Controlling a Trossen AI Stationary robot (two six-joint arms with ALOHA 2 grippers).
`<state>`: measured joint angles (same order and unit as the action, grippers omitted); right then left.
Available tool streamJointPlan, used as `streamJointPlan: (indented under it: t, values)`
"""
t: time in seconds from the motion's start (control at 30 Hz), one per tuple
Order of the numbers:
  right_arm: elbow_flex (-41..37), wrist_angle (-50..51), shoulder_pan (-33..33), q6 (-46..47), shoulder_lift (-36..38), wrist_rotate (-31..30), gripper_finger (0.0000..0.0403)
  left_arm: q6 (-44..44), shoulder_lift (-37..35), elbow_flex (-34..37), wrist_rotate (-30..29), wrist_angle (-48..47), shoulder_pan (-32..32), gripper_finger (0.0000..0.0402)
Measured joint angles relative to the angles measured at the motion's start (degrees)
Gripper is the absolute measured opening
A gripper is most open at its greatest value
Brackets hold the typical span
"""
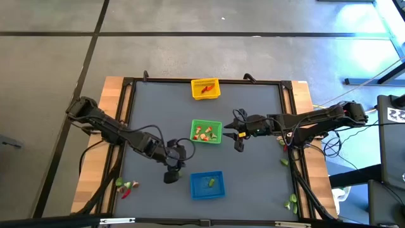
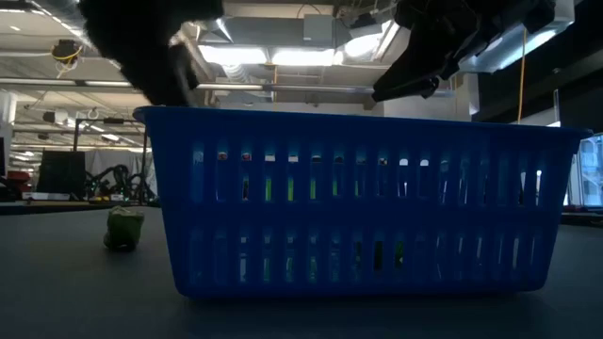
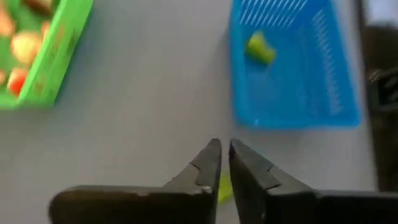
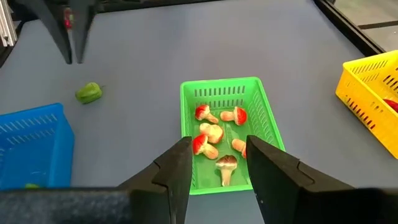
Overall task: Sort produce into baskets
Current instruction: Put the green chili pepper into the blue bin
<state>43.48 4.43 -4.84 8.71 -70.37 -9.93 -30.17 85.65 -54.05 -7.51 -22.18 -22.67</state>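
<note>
A light green produce piece (image 4: 89, 93) lies on the table just left of the blue basket (image 1: 207, 185), also seen in the low view as the green piece (image 2: 124, 228). My left gripper (image 3: 224, 149) hangs above it, fingers almost shut with only a thin slit, touching nothing. The blue basket holds another green piece (image 3: 259, 48). My right gripper (image 4: 217, 155) stands open and empty at the right side of the green basket (image 1: 206, 132), which holds several mushroom pieces (image 4: 211, 134). The yellow basket (image 1: 205, 88) at the far edge holds red produce.
Loose produce lies at the near left (image 1: 126, 187) on the grey mat, and green pieces lie at the right edge (image 1: 283, 161) and near right corner (image 1: 292, 201). A black frame rail (image 1: 126, 114) borders the grey mat. Bare mat lies between the baskets and the rails.
</note>
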Motion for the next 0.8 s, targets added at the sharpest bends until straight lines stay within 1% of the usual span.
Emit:
streamJointPlan:
  t: [0.1, 0.23, 0.37, 0.47, 0.57, 0.67, 0.8]
  values:
    - [0.0, -0.4, 0.0, -0.2, 0.0, -0.9, 0.0152, 1.7, 0.0, 1.1, 0.0, -1.7, -0.6, 0.0075]
    - [0.0, -0.3, 0.0, -0.4, 0.0, -2.2, 0.0152, 9.6, 0.0, 3.0, 0.0, -0.2, -1.8, 0.0127]
    - [0.0, 0.1, -0.1, -0.4, 0.0, -1.6, 0.0152, 13.9, 0.0, 3.9, 0.1, 2.2, -3.0, 0.0161]
    - [0.0, 0.2, -0.1, -2.0, 0.0, -0.1, 0.0152, 15.7, 0.3, 3.9, 0.1, 3.7, -3.8, 0.0172]
    - [0.0, 0.0, -0.1, -4.5, 0.0, 1.2, 0.0152, 14.6, 1.9, 3.9, -0.1, 4.0, -4.4, 0.0176]
    - [0.0, 0.1, -0.1, -5.2, 0.0, 3.0, 0.0152, 14.1, 4.6, 3.9, 0.0, 4.5, -5.6, 0.0174]
    - [0.0, 0.1, -0.1, -6.0, 0.0, 4.9, 0.0152, 15.9, 7.6, 3.9, 0.0, 4.8, -6.5, 0.0165]
